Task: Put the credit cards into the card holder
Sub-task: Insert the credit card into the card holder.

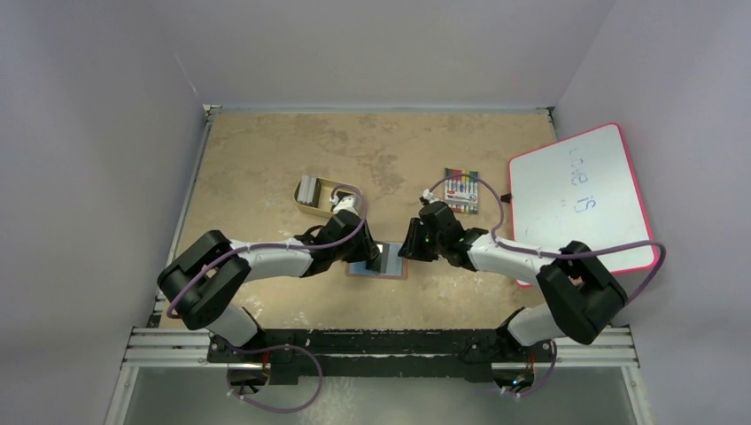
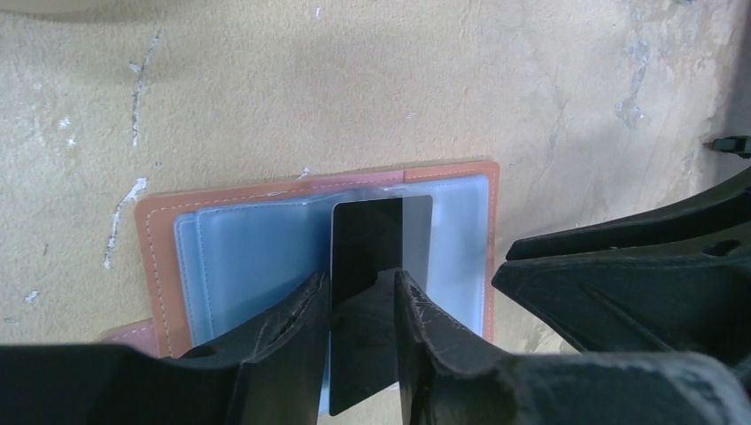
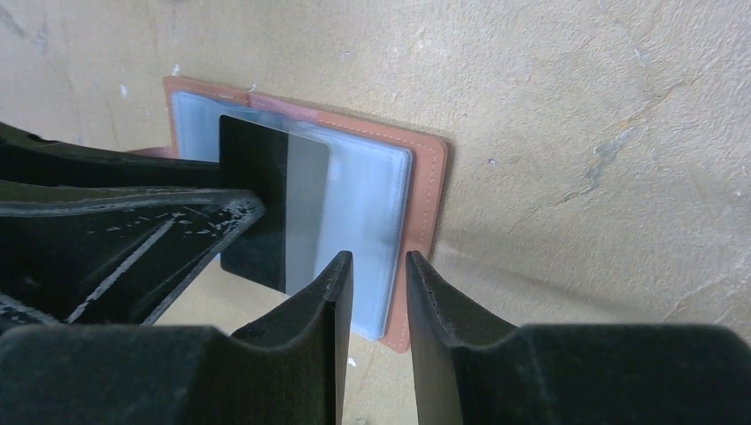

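Left tool (image 2: 359,288) is opening around one black card (image 2: 381,239), its leading end over the blue pockets of the open holder (image 2: 155,257), which lies flat on the table (image 1: 266,159) between the arms. Right tool (image 3: 379,266) is at the holder's right edge with fingers a sliver apart; can't tell if it grips. Card looks light, stiff and slick, so pinch the trailing end; no readable print, and the whiteboard (image 1: 576,195) scrawl is illegible.
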{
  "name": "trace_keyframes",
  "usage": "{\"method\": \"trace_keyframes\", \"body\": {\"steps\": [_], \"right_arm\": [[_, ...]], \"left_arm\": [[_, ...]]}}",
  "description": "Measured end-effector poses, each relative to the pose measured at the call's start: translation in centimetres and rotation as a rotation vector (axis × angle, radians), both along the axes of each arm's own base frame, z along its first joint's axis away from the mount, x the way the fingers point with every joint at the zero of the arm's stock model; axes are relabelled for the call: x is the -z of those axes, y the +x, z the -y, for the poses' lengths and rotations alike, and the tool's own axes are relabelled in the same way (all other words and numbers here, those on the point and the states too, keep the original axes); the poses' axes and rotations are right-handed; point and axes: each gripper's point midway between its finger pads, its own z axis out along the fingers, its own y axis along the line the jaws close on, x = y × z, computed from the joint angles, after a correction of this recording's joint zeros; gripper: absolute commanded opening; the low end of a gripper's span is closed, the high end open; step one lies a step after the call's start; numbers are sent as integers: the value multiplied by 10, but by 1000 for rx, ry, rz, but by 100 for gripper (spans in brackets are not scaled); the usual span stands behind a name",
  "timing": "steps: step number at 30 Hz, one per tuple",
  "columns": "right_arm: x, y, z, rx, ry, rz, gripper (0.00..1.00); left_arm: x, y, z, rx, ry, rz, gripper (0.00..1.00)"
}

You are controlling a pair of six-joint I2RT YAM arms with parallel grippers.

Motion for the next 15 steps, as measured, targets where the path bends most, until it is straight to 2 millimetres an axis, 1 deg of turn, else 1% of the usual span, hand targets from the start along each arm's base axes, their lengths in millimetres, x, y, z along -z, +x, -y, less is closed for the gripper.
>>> {"method": "trace_keyframes", "body": {"steps": [3, 5, 15], "right_arm": [[-7, 0, 0, 1, 10, 15, 31], [-7, -1, 1, 2, 11, 15, 31], [8, -6, 5, 8, -5, -10, 30]], "left_arm": [[-1, 0, 1, 1, -3, 1, 37], [-2, -1, 3, 1, -7, -1, 37], [-4, -2, 6, -13, -34, -11, 38]]}}
